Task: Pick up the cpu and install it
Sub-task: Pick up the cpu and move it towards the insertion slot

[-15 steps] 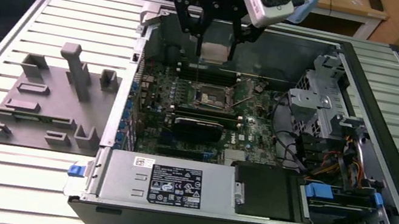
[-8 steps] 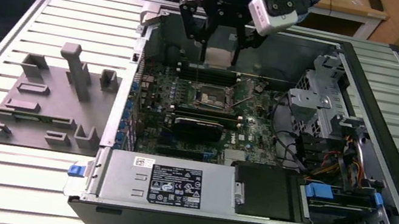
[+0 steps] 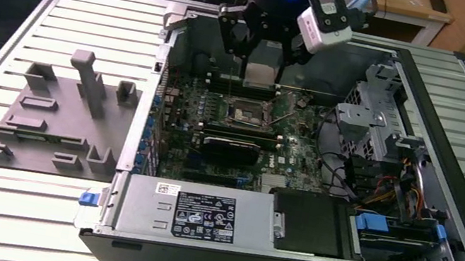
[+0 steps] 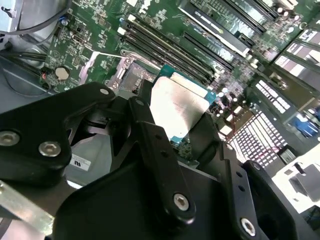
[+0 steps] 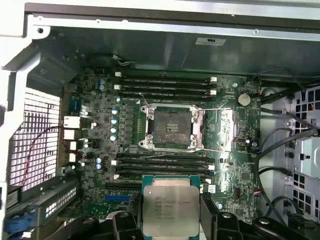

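My gripper [image 3: 263, 64] is shut on the cpu [image 3: 261, 75], a flat silver square with a thin green rim, held by two opposite edges between black fingers [image 5: 210, 220]. The cpu [image 5: 171, 210] hangs in the air inside the open computer case, above the motherboard. The motherboard socket [image 5: 172, 127] lies open and bare, with its metal frame and thin wire levers around it. It sits apart from the chip, with a row of memory slots [image 5: 162, 162] between them in the first wrist view. In the second wrist view the cpu [image 4: 177, 107] shows between the finger links [image 4: 150, 135].
The case walls [image 3: 165, 54] surround the board. A black block [image 3: 229, 149] sits on the near side of the socket, and the power supply [image 3: 198, 214] lies along the near side. Drive cage and cables [image 3: 373, 148] fill the exterior view's right. A grey tray [image 3: 54, 113] lies at its left.
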Controlling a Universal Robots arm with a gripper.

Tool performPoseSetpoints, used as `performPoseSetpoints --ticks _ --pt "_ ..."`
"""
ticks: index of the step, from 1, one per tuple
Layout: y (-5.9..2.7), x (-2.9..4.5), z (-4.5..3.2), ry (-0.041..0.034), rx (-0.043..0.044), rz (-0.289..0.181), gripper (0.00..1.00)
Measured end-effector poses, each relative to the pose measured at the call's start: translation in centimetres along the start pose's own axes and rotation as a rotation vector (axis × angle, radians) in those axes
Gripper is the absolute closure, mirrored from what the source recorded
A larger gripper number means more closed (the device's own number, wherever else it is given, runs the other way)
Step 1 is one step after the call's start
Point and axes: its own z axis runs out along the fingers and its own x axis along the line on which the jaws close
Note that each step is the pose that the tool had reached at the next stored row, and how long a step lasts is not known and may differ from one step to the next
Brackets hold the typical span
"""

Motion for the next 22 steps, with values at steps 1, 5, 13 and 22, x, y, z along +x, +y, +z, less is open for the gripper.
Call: performPoseSetpoints --ticks 1,5,13,22 --pt "0.02 -0.15 0.17 0.0011 -0.0001 0.000 0.46" --pt "0.12 -0.77 0.87 0.0063 -0.0002 0.000 0.46" --pt "0.52 -1.60 2.25 0.0165 -0.0004 0.001 0.46" --pt "1.30 -1.90 3.55 0.0272 0.0000 0.001 0.46"
